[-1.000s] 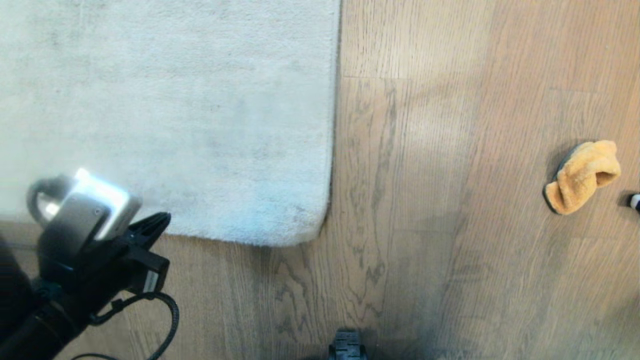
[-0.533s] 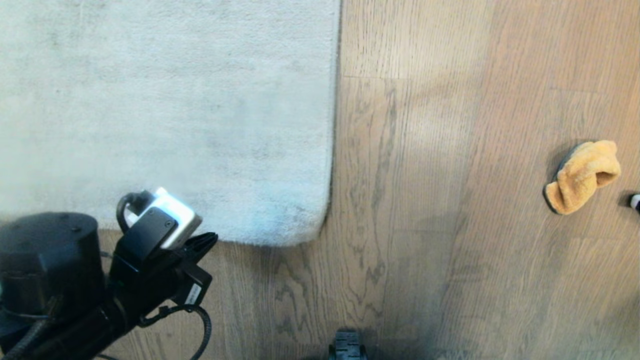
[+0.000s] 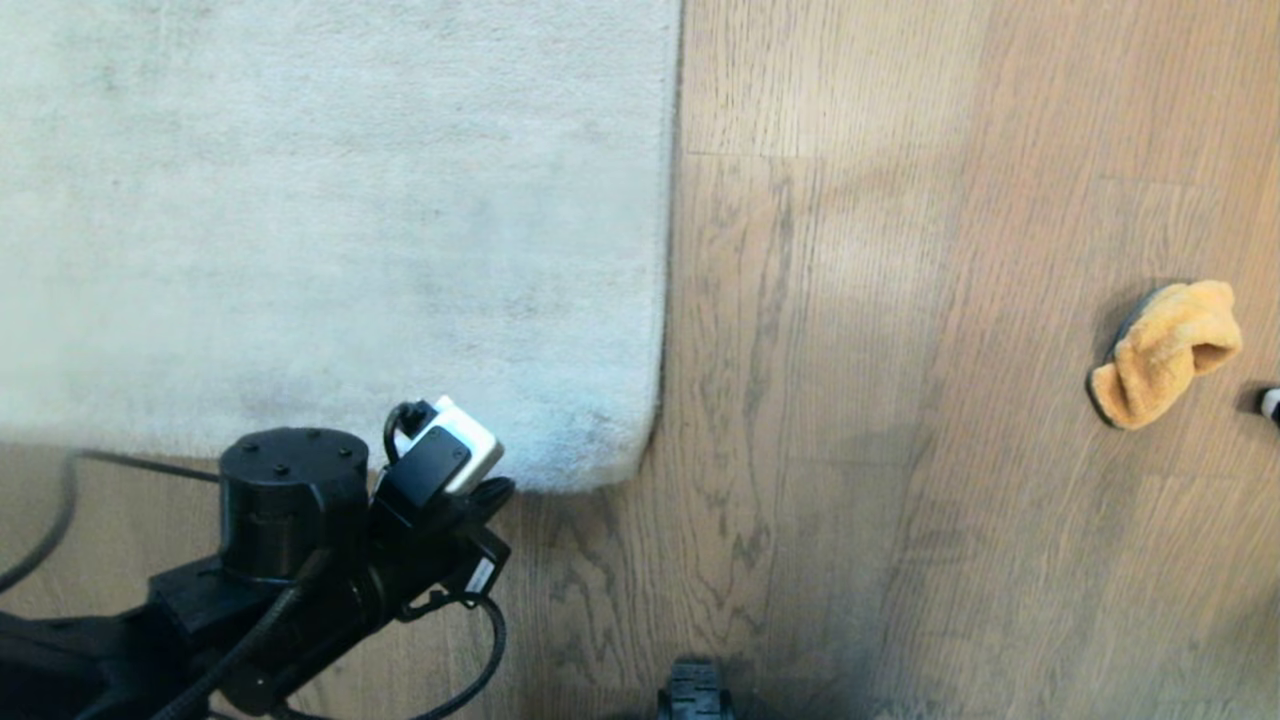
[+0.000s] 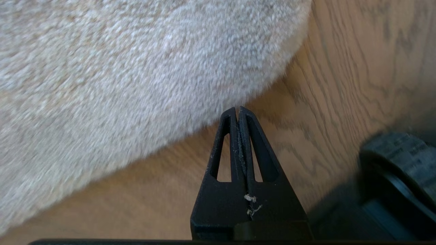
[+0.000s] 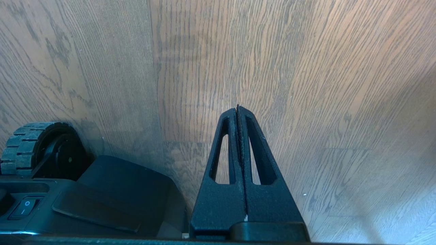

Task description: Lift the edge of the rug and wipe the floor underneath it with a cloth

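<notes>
Hiding rug (image 3: 330, 220) edge, possibly: left gripper (image 3: 497, 490)

Black robot arm, white wrist camera
left arm (image 3: 290, 560) matte black, looped cable, round screwed joint cap; slotted tapered fingers (image 4: 253, 146) (lint specks); treaded wheel (image 5: 20, 149)

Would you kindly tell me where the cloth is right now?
In the head view, the cloth lies on the bare floor at the far right, well apart from the rug.
</notes>
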